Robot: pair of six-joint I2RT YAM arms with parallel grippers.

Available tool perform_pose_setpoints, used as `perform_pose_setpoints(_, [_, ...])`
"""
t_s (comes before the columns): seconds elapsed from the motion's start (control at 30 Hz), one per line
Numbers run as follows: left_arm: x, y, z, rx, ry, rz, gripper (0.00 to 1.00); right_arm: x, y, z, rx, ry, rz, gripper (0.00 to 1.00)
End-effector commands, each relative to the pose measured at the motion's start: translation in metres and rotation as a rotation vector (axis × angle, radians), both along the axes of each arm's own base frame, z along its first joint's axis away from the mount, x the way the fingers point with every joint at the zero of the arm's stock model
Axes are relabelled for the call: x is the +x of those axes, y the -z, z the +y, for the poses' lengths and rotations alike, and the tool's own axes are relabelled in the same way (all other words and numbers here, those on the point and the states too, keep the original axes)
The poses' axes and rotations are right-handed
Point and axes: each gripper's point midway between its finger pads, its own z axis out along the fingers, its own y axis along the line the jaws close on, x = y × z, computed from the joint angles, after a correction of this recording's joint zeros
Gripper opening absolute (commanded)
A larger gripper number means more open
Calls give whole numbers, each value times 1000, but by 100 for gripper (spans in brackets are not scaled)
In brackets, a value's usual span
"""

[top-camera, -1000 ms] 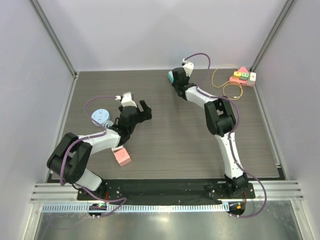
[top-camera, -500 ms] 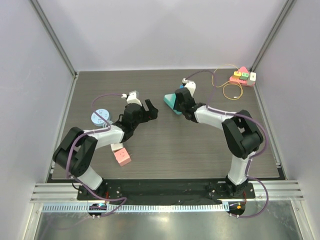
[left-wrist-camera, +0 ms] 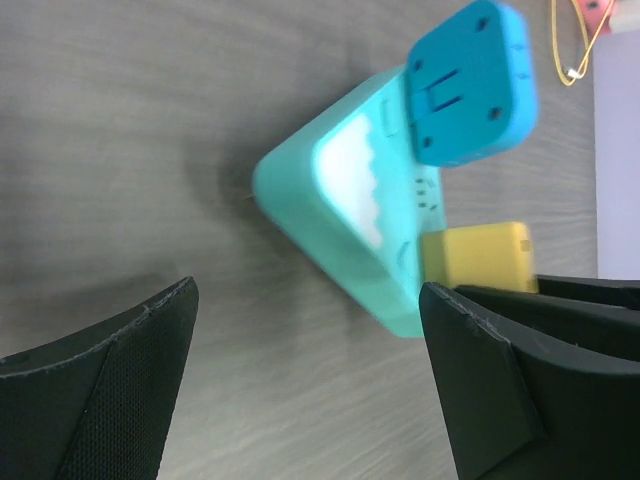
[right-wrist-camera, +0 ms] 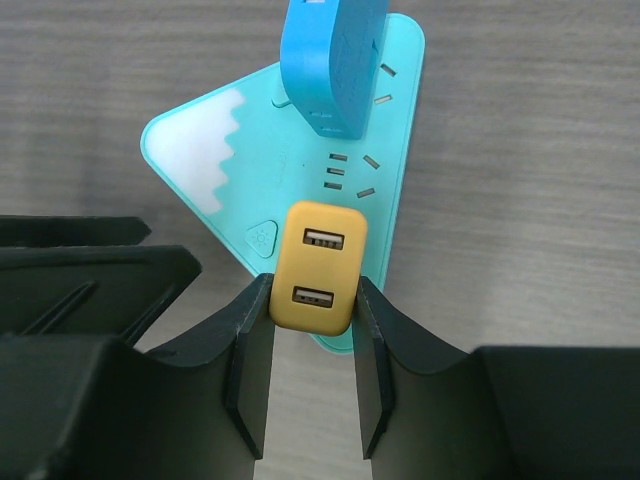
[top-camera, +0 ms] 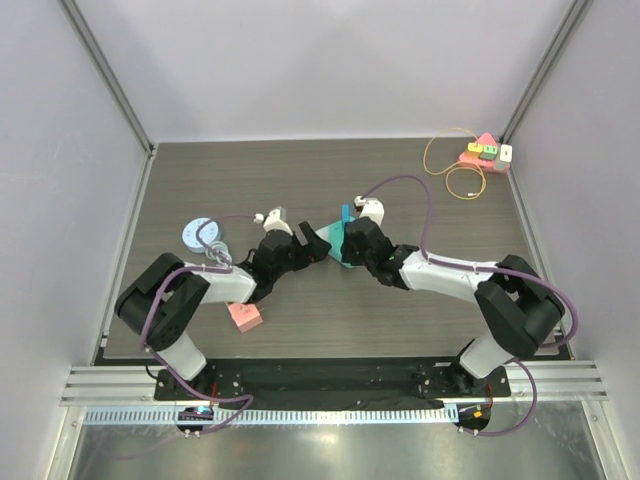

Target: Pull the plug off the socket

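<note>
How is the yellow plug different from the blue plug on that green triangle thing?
The yellow plug is pinched between the right gripper's fingers; the blue plug has nothing holding it. The yellow plug shows two little USB slots on its face; the blue plug shows none from here. The blue plug looks bigger than the yellow plug. Both are plugged into the teal triangle socket.
</note>
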Motion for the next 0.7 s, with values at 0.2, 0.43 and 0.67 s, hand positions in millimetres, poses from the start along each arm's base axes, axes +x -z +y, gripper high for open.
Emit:
perform_pose_setpoints(0.2, [-18, -4, -4, -186, -29, -31, 91, -31, -15, 4, 91, -24, -7, 31])
perform_pose_setpoints(0.43, [-28, 0, -16, -243, -4, -42, 86, -42, 0, 23, 125, -33, 14, 31])
perform_pose_setpoints(0.67, [-24, 13, -28, -277, 4, -11, 83, -58, 8, 33, 132, -28, 27, 33])
